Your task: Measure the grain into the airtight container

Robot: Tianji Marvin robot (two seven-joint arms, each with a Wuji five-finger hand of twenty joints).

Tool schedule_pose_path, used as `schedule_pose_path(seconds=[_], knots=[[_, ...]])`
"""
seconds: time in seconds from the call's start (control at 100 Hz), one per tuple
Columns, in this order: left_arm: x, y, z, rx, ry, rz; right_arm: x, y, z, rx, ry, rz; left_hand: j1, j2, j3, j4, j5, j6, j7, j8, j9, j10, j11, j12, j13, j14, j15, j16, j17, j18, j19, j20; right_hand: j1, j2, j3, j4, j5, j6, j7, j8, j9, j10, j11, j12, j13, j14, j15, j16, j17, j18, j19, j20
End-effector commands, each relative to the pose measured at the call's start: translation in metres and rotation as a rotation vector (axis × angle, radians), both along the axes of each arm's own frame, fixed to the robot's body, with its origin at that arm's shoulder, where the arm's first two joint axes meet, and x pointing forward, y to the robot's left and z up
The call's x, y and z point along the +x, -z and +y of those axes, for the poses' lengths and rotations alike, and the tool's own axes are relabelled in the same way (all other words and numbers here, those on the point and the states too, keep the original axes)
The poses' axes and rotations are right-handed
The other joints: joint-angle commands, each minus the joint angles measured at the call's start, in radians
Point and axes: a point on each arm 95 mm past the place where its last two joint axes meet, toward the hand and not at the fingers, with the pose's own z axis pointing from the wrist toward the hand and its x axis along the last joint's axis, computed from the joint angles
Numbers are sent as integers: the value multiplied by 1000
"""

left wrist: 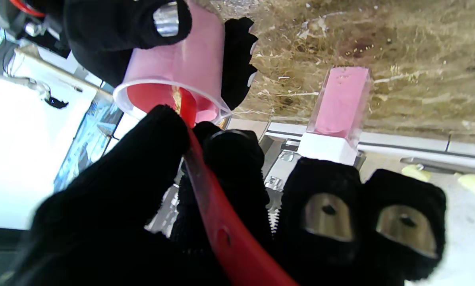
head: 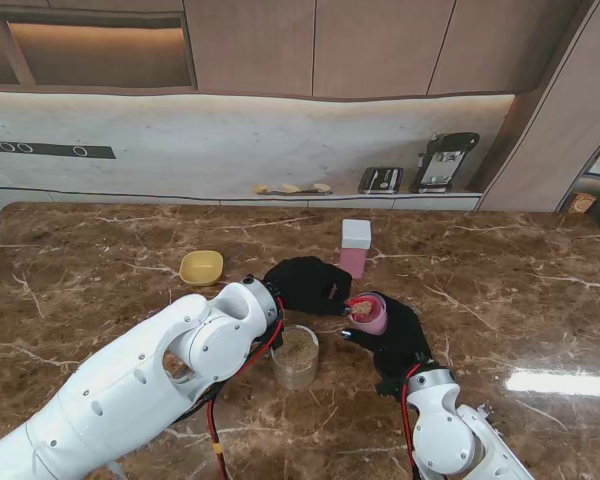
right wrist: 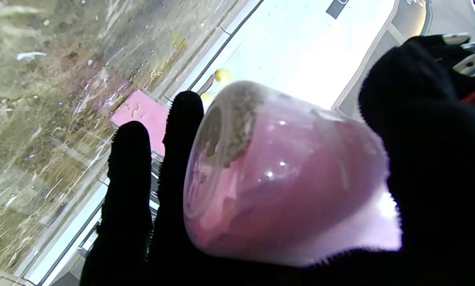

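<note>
A brown marble surface (head: 100,260) is stretching out under wooden cabinets, with a toaster and a coffee machine sitting on the back ledge. Near the middle, the right robot hand (head: 395,335) is wrapping its black-gloved fingers around a pink measuring cup (head: 368,312) and holding it tilted above the surface, grain showing inside. The left robot hand (head: 305,285) is reaching in just beside it, pinching a red scoop (left wrist: 221,222) whose tip is dipping into the cup's mouth. A glass jar of grain (head: 295,356) is standing nearer to me, between the two arms. The airtight container (head: 355,248) (pink, with a white lid) is standing farther from me, apart from both hands. A yellow bowl (head: 201,267) is lying to the left.
</note>
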Motion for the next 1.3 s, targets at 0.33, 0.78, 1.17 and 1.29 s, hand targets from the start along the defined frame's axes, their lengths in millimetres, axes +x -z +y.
schedule_pose_path(seconds=[0.33, 0.78, 1.17, 1.29], knots=[[-5, -8, -5, 97, 106, -237, -4, 4, 2, 2, -11, 17, 21, 31, 72, -3, 17, -109, 16, 17, 77, -45, 24, 5, 29, -4, 87, 2, 43, -14, 144, 8, 40, 208, 152, -39, 55, -83, 13, -3, 3, -28, -1, -16, -10, -12, 2, 13, -4, -6, 3, 7], [-9, -6, -10, 191, 197, -432, -4, 4, 1, 2, -9, 16, -3, 24, 97, -10, 23, -127, 17, 19, 76, -57, 30, 2, 29, -13, 89, -1, 43, -23, 145, 6, 39, 208, 151, -39, 56, -81, 12, -3, 3, -29, -1, -16, -10, -12, 2, 13, -4, -7, 3, 7], [-9, -10, -6, 200, 203, -496, -4, 3, 1, 3, -8, 14, -12, 22, 111, -16, 24, -131, 17, 20, 76, -60, 34, -1, 29, -16, 91, -3, 44, -35, 149, 3, 39, 208, 151, -39, 55, -84, 12, -3, 4, -28, -1, -15, -10, -14, 2, 13, -4, -6, 3, 7], [-10, -10, -5, 206, 207, -507, -4, 3, 1, 3, -9, 15, -17, 22, 115, -16, 21, -136, 17, 21, 75, -66, 33, -3, 29, -26, 90, -4, 44, -41, 148, 1, 40, 208, 151, -39, 56, -82, 12, -3, 3, -29, -1, -16, -10, -12, 2, 13, -4, -6, 3, 7]])
